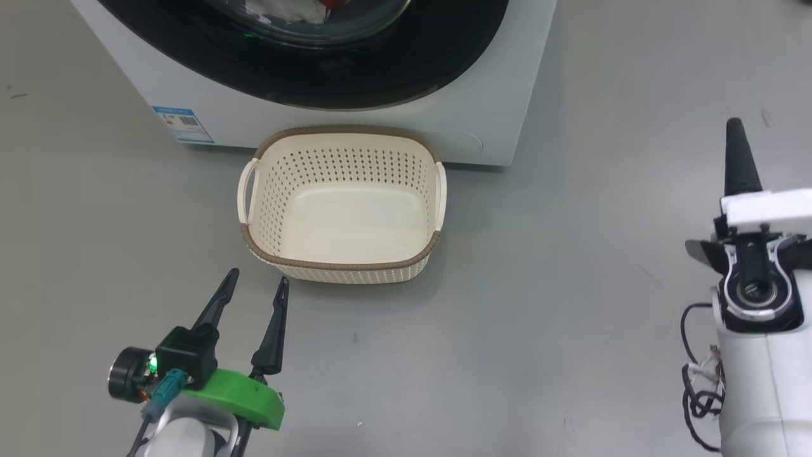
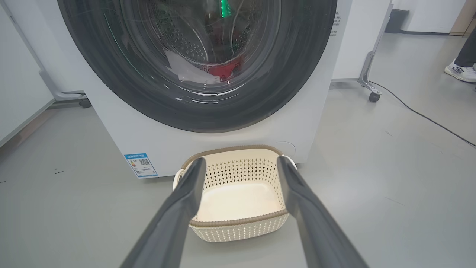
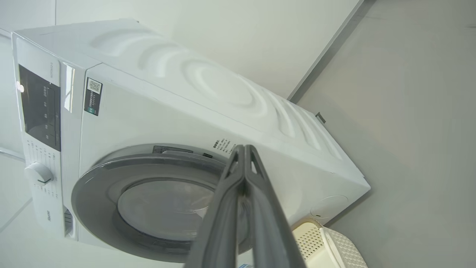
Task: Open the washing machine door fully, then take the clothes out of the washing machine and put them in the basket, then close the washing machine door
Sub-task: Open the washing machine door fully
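Observation:
The white washing machine (image 1: 482, 120) stands at the top of the head view, its round black-rimmed door (image 2: 197, 108) shut. Behind the glass lie a white cloth (image 2: 189, 72) and a red garment (image 2: 223, 69). The empty cream basket (image 1: 342, 222) sits on the floor against the washer's front. My left gripper (image 1: 259, 279) hovers open just in front of the basket's near left corner, holding nothing. My right gripper (image 1: 734, 127) is off to the right of the washer, fingers pressed together and empty; in the right wrist view its tips (image 3: 243, 149) point at the door's rim (image 3: 111, 167).
A blue label (image 1: 183, 124) marks the washer's lower left front. Wheeled white panels (image 2: 372, 56) stand on both sides of the machine, a black cable (image 2: 427, 119) runs across the floor to the right, and a person's shoe (image 2: 459, 70) is at the far right.

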Robot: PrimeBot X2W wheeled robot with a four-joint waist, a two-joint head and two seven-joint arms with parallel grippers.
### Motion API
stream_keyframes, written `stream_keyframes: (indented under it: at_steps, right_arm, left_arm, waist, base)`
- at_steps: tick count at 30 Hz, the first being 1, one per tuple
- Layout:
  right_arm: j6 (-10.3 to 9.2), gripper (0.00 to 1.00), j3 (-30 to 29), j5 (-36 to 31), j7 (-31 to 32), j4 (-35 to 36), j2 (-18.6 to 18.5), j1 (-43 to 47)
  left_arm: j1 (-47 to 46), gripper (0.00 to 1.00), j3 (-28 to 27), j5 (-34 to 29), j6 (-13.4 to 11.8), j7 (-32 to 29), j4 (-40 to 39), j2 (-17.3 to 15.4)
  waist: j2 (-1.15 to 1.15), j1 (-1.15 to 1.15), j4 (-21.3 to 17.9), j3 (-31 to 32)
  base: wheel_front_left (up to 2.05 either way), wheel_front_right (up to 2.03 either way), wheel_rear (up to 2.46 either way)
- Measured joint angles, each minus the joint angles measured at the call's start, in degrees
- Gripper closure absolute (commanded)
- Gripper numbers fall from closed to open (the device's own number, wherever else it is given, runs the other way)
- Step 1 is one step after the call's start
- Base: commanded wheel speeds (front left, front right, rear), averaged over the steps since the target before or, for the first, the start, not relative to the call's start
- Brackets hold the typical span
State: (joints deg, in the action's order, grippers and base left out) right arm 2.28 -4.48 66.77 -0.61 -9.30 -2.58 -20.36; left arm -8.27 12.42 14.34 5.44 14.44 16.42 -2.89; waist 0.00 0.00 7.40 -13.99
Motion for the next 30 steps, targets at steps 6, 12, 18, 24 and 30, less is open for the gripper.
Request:
stream_keyframes:
  at_steps: [6,12,18,24,30]
  right_arm:
    - [-2.52,1.00,-1.9,5.5,3.9,1.6,-0.1,-7.2]
    - [-5.76,1.00,-2.6,6.9,7.3,1.9,-0.7,-13.4]
    - [-8.01,1.00,-3.3,6.8,9.6,1.2,-3.7,-19.1]
    - [-8.94,1.00,-3.2,6.8,12.4,0.3,-5.1,-26.1]
    - [-9.10,1.00,-2.0,6.9,15.2,-1.9,-6.0,-32.3]
  left_arm:
    - [-1.7,0.00,0.6,0.0,0.3,0.0,-0.3,0.1]
    - [-3.6,0.00,1.3,0.0,0.4,0.0,-0.5,0.3]
    - [-4.8,0.00,2.4,0.4,0.9,0.0,-0.6,0.5]
    - [-6.2,0.00,2.7,1.4,0.9,0.0,-0.7,0.7]
    - [-7.3,0.00,3.4,2.0,0.9,0.0,-0.7,0.8]
  waist:
    - [0.00,0.00,1.7,-2.9]
    - [0.00,0.00,3.4,-5.9]
    - [0.00,0.00,5.1,-8.6]
    - [0.00,0.00,6.8,-11.2]
    - [0.00,0.00,8.4,-13.8]
  base:
    - [0.00,0.00,0.00]
    - [0.00,0.00,0.00]
    - [0.00,0.00,0.00]
    - [0.00,0.00,0.00]
    - [0.00,0.00,0.00]
